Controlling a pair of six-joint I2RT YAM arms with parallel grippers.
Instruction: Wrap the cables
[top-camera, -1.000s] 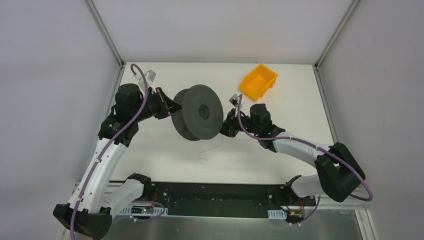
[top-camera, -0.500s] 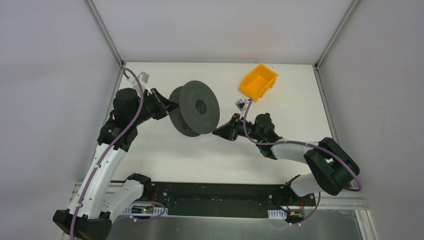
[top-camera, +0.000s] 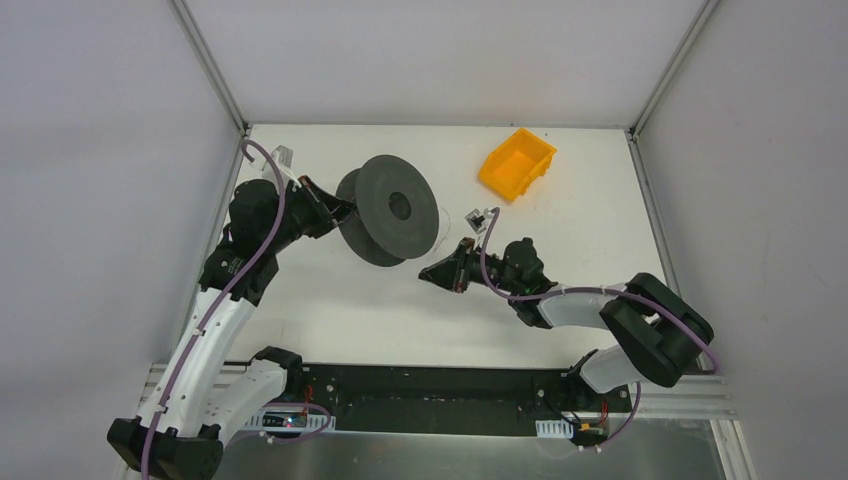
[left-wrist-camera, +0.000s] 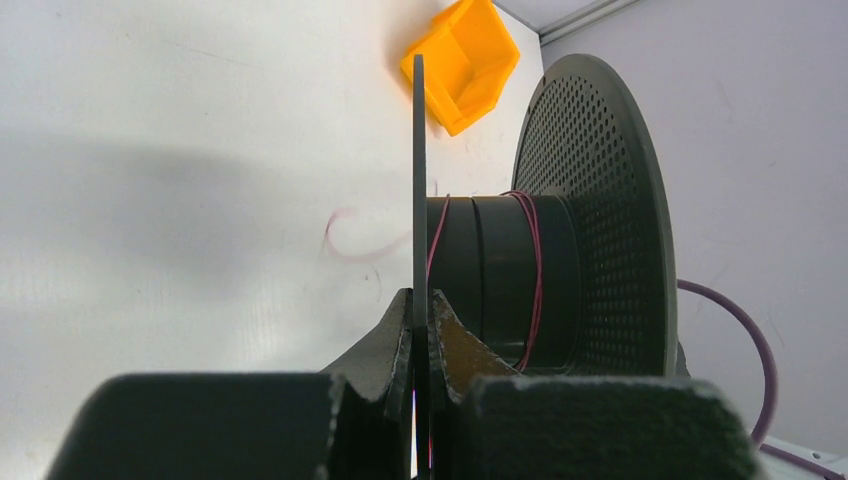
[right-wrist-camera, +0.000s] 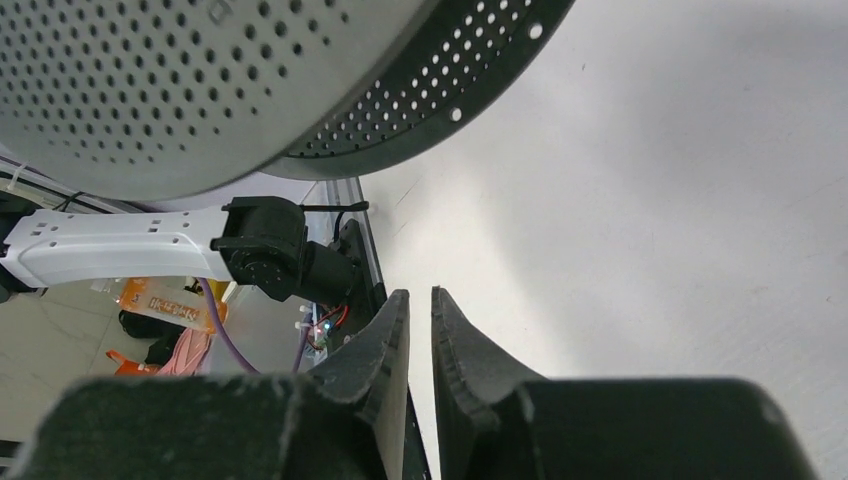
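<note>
A dark grey perforated spool (top-camera: 398, 208) is held up off the table. My left gripper (top-camera: 330, 212) is shut on the edge of its thin rear flange (left-wrist-camera: 419, 150). The thin pinkish wire (left-wrist-camera: 533, 260) runs in a few turns round the hub, and a loose curl of it (left-wrist-camera: 350, 250) lies on the table beyond. My right gripper (top-camera: 427, 273) is low, in front of and below the spool's front flange (right-wrist-camera: 200, 80). Its jaws stand a narrow gap apart, and I see nothing between them (right-wrist-camera: 420, 295).
An orange bin (top-camera: 516, 162) stands at the back right of the white table, also in the left wrist view (left-wrist-camera: 462, 65). The enclosure's metal posts and grey walls close the table on three sides. The arm bases and a black rail (top-camera: 440, 385) line the near edge.
My right gripper has drawn back from the spool, down and to the left. The wire tail that lay on the table in front of the spool now shows beside it. The spool has shifted slightly up and left.
</note>
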